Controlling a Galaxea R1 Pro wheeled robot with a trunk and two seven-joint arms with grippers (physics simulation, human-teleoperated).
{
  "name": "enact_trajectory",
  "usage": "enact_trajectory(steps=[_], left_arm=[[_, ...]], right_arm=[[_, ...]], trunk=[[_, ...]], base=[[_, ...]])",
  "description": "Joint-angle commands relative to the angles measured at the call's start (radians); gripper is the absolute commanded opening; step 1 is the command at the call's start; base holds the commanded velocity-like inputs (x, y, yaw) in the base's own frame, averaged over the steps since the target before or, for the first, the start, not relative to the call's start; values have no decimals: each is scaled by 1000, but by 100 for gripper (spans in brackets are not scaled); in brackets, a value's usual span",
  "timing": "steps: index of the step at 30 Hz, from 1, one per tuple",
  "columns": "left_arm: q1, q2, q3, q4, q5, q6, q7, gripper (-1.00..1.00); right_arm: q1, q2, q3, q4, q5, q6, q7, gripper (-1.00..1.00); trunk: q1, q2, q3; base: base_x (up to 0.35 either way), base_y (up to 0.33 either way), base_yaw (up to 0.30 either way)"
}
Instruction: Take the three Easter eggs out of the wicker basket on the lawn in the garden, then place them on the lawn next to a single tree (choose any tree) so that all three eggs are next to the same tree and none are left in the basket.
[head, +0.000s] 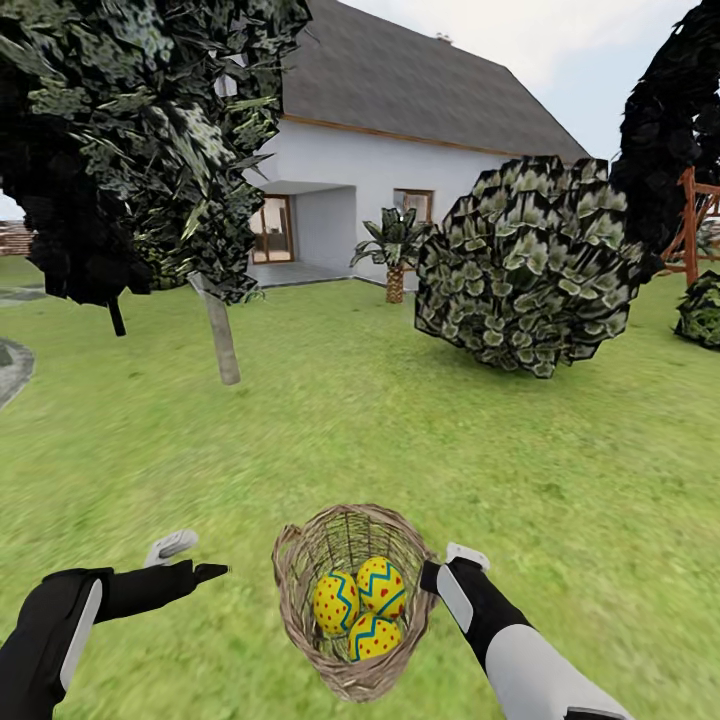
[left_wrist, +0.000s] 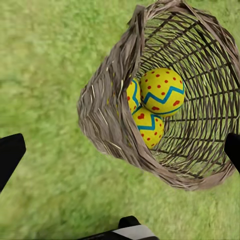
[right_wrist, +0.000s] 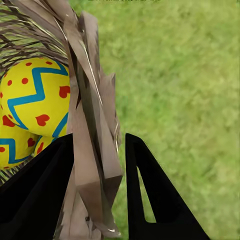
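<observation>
A wicker basket (head: 352, 600) hangs above the lawn (head: 560, 470), holding all three Easter eggs (head: 360, 600). The right gripper (right_wrist: 97, 187) straddles the basket's rim, seemingly pinching it, probably to carry everything towards the grey-trunked tree (head: 222, 340). The left gripper (head: 190, 560) hovers beside it, spread and empty.

Black arms, white panels, seemingly black claws (right_wrist: 97, 190).

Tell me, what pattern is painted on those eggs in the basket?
The Easter eggs are yellow with red dots and a blue-green zigzag band, seen best in the left wrist view.
</observation>
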Motion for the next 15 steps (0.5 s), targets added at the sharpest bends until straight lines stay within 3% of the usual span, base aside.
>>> enact_trajectory(steps=[1,15], left_arm=[[-1,0,1,0,-3,6,-6,100],[-1,0,1,0,-3,6,-6,100]], right_arm=[[-1,1,-2,-3,-14,1,-6,-100],[-1,1,-2,-3,-14,1,-6,-100]], trunk=[[1,-2,-2],[1,-2,-2]], base=[[234,201,166],[234,201,157]])
